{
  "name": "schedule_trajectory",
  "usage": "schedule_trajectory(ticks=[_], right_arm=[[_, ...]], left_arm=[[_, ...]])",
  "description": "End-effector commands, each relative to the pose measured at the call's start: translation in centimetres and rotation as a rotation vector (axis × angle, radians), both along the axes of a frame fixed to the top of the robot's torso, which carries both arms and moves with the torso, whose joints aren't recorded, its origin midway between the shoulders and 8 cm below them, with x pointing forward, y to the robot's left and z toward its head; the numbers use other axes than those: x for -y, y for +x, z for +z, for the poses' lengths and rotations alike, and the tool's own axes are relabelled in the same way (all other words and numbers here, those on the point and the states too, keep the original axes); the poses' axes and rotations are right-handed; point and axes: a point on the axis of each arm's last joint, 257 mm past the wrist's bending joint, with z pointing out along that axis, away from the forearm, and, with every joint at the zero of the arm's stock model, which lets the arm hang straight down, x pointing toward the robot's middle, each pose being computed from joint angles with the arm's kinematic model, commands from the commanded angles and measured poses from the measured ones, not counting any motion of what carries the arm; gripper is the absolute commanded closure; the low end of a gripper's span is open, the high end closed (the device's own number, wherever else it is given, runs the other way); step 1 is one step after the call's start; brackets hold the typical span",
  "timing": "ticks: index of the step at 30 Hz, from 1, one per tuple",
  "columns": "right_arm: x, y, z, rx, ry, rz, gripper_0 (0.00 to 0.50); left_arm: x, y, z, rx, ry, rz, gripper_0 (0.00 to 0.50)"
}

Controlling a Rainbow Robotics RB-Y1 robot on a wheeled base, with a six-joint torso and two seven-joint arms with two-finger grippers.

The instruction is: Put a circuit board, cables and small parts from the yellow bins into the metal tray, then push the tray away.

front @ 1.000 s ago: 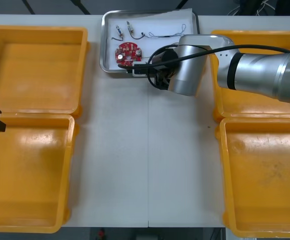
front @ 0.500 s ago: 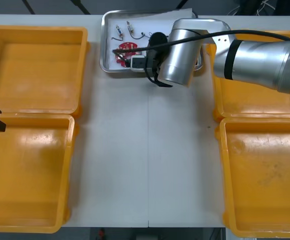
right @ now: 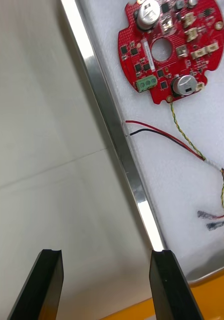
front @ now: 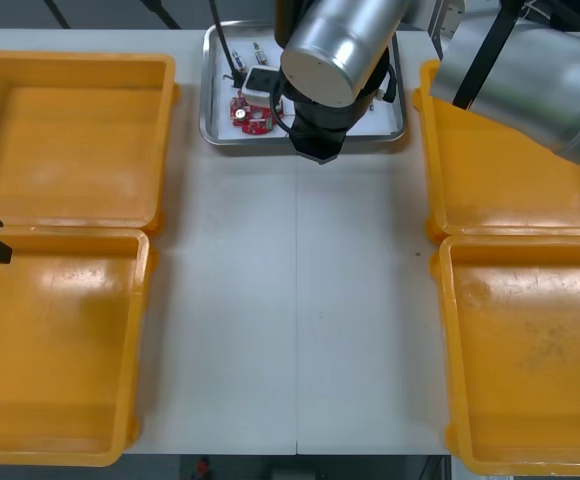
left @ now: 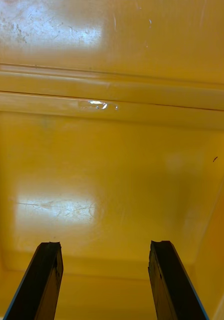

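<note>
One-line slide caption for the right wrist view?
Open right gripper poised at the edge of the metal tray, which holds a red circuit board and cables.

My right arm [front: 510, 60] reaches in from the right, its silver wrist [front: 335, 45] turned steeply downward at the far centre. The right gripper [right: 105, 252] holds nothing, black fingers wide apart. My left gripper [left: 104, 245] sits parked at the left edge, fingers likewise spread.
</note>
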Motion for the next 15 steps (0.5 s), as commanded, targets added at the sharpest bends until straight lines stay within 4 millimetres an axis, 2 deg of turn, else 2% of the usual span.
schedule_trajectory(ticks=[1,8,15], right_arm=[[-0.7,-2.0,3.2,0.003,0.160,-0.132,0.000],[1.5,-5.4,3.5,-0.049,0.257,-0.308,0.000],[5.2,-8.8,3.4,-0.047,0.304,-0.446,0.000]], left_arm=[[-1.2,0.3,1.7,0.031,0.076,-0.057,0.000],[-1.2,0.3,1.7,0.031,0.076,-0.057,0.000],[-1.2,0.3,1.7,0.031,0.076,-0.057,0.000]])
